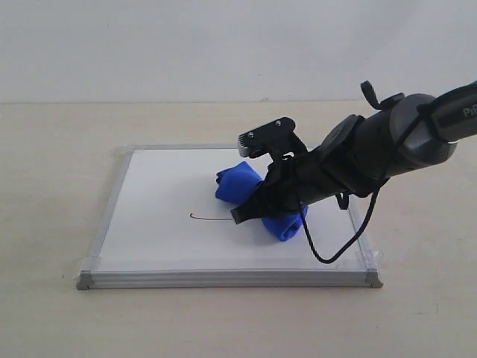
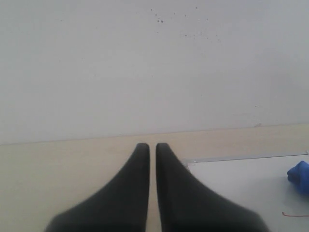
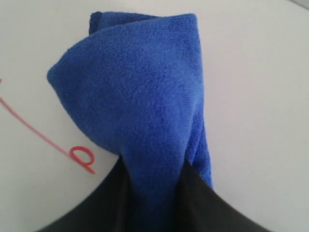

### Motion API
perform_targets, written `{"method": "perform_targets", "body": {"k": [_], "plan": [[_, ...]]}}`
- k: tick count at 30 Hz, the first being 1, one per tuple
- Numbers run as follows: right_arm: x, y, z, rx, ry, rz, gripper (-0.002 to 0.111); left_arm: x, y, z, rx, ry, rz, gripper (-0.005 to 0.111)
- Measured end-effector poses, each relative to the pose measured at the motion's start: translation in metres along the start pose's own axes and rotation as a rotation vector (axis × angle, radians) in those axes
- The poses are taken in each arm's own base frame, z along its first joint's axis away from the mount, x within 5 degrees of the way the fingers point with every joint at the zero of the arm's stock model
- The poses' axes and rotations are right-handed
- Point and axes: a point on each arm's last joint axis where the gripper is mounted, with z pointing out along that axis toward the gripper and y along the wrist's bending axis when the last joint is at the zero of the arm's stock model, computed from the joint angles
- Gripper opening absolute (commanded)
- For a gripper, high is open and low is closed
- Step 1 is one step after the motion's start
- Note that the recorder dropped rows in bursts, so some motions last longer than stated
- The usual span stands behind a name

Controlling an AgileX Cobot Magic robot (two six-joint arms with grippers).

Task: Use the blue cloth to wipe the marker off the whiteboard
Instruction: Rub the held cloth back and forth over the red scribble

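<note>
The whiteboard (image 1: 160,216) lies flat on the table with its silver frame around it. A thin red marker line (image 1: 209,218) with a small loop runs across its middle, also close up as the marker (image 3: 77,155). The blue cloth (image 1: 240,183) rests bunched on the board just right of the line. My right gripper (image 1: 250,210) is shut on the blue cloth (image 3: 140,92), pinching its middle between both black fingers. My left gripper (image 2: 152,147) is shut with nothing in it, held high above the table, with the board's far left corner in its view. A bit of the cloth (image 2: 300,176) shows there too.
The pale wooden table (image 1: 52,186) extends around the board on all sides, with a white wall behind. A black cable (image 1: 350,239) from the right arm loops down over the board's right edge.
</note>
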Motion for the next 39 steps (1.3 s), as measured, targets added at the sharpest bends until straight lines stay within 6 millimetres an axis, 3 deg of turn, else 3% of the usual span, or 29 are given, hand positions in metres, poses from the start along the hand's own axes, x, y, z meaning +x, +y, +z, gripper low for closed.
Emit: {"method": "perform_targets", "body": {"k": [11,16,22,25,30,37,39], "plan": [[-0.001,0.078,-0.006,-0.313,0.086,-0.179,0.0,0.0,0.0,0.0,0.0,0.0,0.0,0.004],[-0.008,0.067,0.0,-0.152,0.006,-0.179,0.0,0.0,0.0,0.0,0.0,0.0,0.0,0.004],[-0.016,0.016,0.007,0.075,-0.084,-0.076,0.0,0.0,0.0,0.0,0.0,0.0,0.0,0.004],[-0.015,0.008,0.008,0.088,-0.08,-0.052,0.0,0.0,0.0,0.0,0.0,0.0,0.0,0.004],[-0.013,0.023,0.01,-0.028,-0.023,-0.066,0.0,0.0,0.0,0.0,0.0,0.0,0.0,0.004],[-0.019,0.076,0.01,-0.28,0.057,-0.178,0.0,0.0,0.0,0.0,0.0,0.0,0.0,0.004],[-0.023,0.075,0.011,-0.242,0.043,-0.194,0.0,0.0,0.0,0.0,0.0,0.0,0.0,0.004]]}}
